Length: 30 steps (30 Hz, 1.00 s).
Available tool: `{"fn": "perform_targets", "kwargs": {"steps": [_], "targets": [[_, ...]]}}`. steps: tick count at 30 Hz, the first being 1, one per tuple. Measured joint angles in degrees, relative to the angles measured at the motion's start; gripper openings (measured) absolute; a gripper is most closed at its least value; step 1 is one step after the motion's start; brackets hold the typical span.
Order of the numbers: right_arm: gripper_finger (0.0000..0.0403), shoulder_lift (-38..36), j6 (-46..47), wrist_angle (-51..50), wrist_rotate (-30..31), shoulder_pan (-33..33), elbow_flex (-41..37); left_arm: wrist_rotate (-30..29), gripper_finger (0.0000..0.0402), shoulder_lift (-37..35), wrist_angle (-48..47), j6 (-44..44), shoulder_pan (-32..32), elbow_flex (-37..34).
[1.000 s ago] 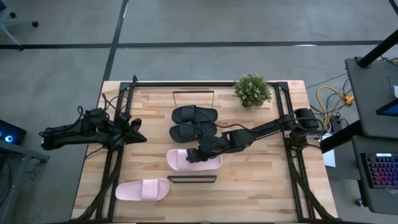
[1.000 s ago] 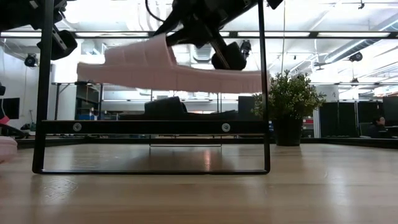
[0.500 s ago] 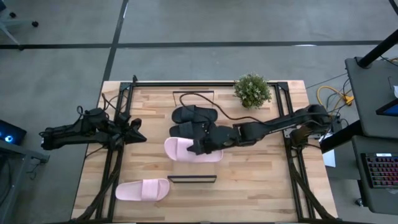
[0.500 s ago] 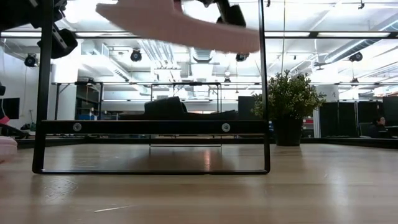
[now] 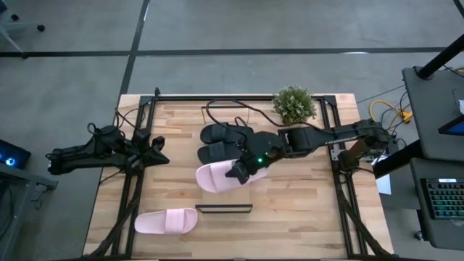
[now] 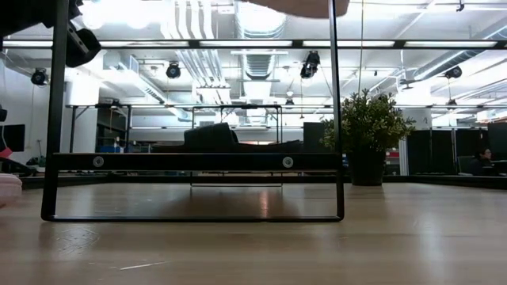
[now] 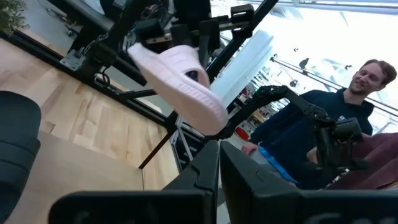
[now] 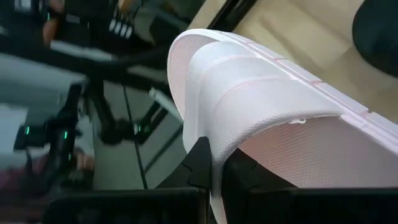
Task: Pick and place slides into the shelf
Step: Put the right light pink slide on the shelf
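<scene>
Right gripper [image 5: 235, 172] pinching the strap of a pink slide [image 5: 217, 177], holding it lifted well clear of the shelf [image 5: 225, 209] – probably to carry it over to the two black slides [image 5: 226, 143]. Other pink slide [image 5: 166, 220] lying flat near the table's front-left corner, not yet picked up. Left gripper [image 5: 161, 150] parked at the left edge, fingers pressed together on nothing.

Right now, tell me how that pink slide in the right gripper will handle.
Probably light: the right gripper carries the pink slide by its strap alone. The strap looks soft where pinched, so expect flex. Held off-centre, it may swing.
</scene>
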Motion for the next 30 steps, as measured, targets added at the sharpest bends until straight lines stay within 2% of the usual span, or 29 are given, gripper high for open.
{"fn": "perform_targets", "kwargs": {"steps": [9,15,21,25,27,30], "targets": [[0.0009,0.9,-11.6,-13.5,-10.7,-2.4,11.0,-0.2,0.0,1.1,5.6,-6.0,0.0,0.0],[0.0009,5.1,-24.0,-23.8,-13.9,-3.4,21.5,-5.3,0.0,3.8,8.3,-8.7,0.0,0.0],[0.0009,9.6,-33.5,-35.6,-18.4,-4.9,31.0,-5.8,0.0,9.7,13.6,-13.7,0.0,-0.2],[0.0009,11.8,-39.0,-42.9,-19.9,-6.1,34.9,-3.0,0.0001,14.5,20.9,-15.1,0.0,-0.2],[0.0009,12.7,-41.0,-45.0,-21.6,-6.4,36.0,-2.4,0.0012,17.5,25.4,-15.5,0.0,-0.2],[0.0009,13.9,-44.4,-46.3,-23.4,-6.5,37.0,-2.4,0.0053,23.1,31.6,-16.4,0.0,-0.2]]}}
